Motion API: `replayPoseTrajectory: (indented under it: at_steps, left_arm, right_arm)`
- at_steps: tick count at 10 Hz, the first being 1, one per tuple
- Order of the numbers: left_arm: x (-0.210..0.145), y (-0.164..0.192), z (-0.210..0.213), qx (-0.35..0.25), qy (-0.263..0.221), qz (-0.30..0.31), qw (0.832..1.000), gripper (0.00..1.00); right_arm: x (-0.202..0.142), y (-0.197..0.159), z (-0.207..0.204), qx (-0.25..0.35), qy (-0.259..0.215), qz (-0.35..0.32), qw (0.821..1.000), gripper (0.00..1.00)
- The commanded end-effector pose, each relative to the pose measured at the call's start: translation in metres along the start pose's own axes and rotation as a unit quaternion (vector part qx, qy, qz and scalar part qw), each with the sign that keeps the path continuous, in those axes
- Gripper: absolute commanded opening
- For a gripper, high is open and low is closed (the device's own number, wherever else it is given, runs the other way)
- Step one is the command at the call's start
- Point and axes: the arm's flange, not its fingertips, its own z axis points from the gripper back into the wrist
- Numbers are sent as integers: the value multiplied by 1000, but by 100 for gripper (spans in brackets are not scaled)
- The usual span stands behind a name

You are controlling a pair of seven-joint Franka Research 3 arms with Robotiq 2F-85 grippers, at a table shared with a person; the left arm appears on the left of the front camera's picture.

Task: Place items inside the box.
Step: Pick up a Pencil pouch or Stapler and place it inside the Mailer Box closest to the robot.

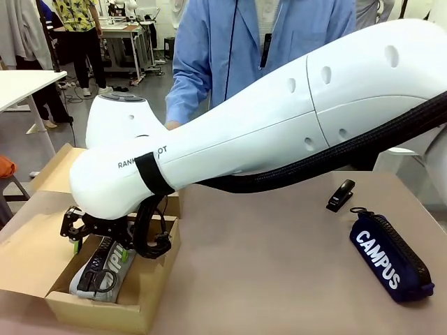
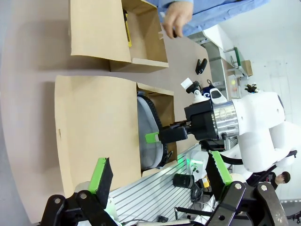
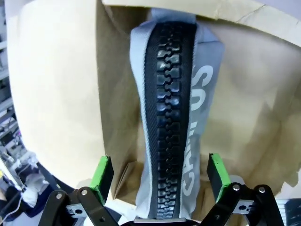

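At the near left of the table [image 1: 265, 265] stands an open cardboard box [image 1: 159, 279] with its flaps folded outward. The grey "CAMPUS" pencil case [image 1: 94, 279] lies inside it on the box floor, zip side up. The right arm reaches across from the right side, and the right gripper [image 1: 100, 246] hangs just above the case, pointing down into the box. In the right wrist view its green pads [image 3: 102, 172] stand spread wide, one on each side of the case, with a gap between each pad and the fabric, so it pinches nothing.

The left gripper [image 2: 160, 172] is also spread wide, with nothing between its pads. It sits off the box's left side and looks across a flap at the right gripper and the grey case.

At the far side a person [image 1: 209, 49] in a blue coat stands behind the right arm. In the left wrist view one of the person's hands [image 2: 178, 19] hangs over the table near a farther piece of cardboard.

To the right, the black stapler [image 1: 341, 195] rests on the bare table. Near it, closer to the robot, the navy "CAMPUS" pencil case [image 1: 390, 257] lies on its side, well apart from the box.
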Motion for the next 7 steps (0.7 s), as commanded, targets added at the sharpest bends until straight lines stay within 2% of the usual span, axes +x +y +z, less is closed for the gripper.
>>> replayPoseTrajectory:
  at_steps: [1,3,5,7]
  left_arm:
    - [-1,-1,0,-7,-4,-10,1000,100]
    - [-1,-1,0,-7,-4,-10,1000,100]
    - [-1,-1,0,-7,-4,-10,1000,100]
    - [-1,-1,0,-7,-4,-10,1000,100]
  right_arm:
    - [-20,-9,23,-13,15,30,999,100]
    - [-43,-34,59,-38,26,66,997,100]
    - [-70,-75,94,-45,64,112,991,100]
    - [-103,-152,138,20,42,155,987,100]
